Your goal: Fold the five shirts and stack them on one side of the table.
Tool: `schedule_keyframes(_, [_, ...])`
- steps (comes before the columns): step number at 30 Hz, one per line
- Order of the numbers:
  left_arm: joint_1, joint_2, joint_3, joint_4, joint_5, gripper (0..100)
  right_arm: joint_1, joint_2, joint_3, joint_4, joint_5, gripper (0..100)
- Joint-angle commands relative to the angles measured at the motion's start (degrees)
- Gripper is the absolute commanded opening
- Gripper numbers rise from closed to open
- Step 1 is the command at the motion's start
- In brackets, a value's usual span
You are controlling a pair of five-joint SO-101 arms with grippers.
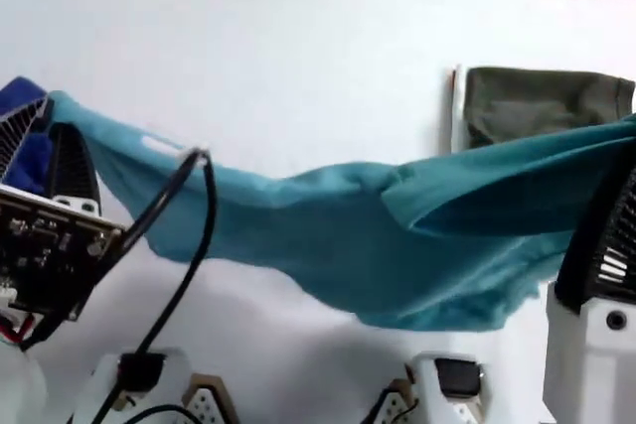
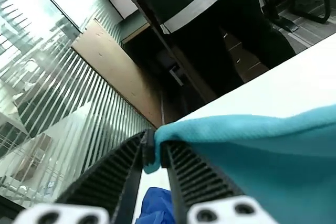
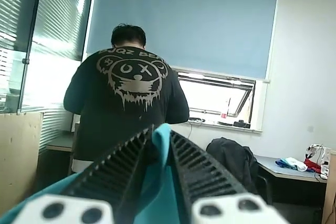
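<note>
A teal shirt (image 1: 397, 235) hangs stretched above the white table (image 1: 298, 67), sagging in the middle. My left gripper (image 1: 62, 131) is at the left edge, shut on one corner of it. In the left wrist view the black ribbed fingers (image 2: 189, 177) pinch the teal cloth (image 2: 262, 156). At the right edge my right gripper (image 1: 616, 196) is shut on the other end. The right wrist view shows the teal shirt (image 3: 160, 182) squeezed between its fingers (image 3: 202, 177). A folded olive-green shirt (image 1: 542, 101) lies at the back right on a white one (image 1: 457, 106).
A blue shirt (image 1: 25, 136) lies at the far left under the left arm, with blue cloth (image 2: 155, 208) below the left gripper. A black cable (image 1: 189, 245) loops in front of the teal shirt. The arm bases (image 1: 437, 389) stand at the near edge.
</note>
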Motion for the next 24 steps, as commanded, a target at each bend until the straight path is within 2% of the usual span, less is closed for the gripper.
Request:
schedule_keyframes(1, [-1.6, -2.2, 3.8, 0.5, 0.7, 3, 0.5, 0.0, -0.5, -0.9, -0.1, 1.9])
schedule_keyframes(5, [-3.2, -6.9, 15.3, -0.5, 0.4, 3, 0.5, 0.1, 0.0, -3.1, -0.1, 1.9])
schedule_keyframes(13, [-4.0, -21.2, 37.5, -9.5, 0.3, 3, 0.4, 3.1, 0.0, -4.4, 0.0, 1.9])
schedule_keyframes(18, [-4.0, -24.4, 38.0, -9.5, 0.3, 3, 0.1, 3.8, -0.4, -4.1, -0.1, 1.9])
schedule_keyframes(24, [-4.0, -24.2, 29.7, -6.3, 0.4, 3, 0.1, 0.7, -0.5, -1.6, -0.1, 1.9])
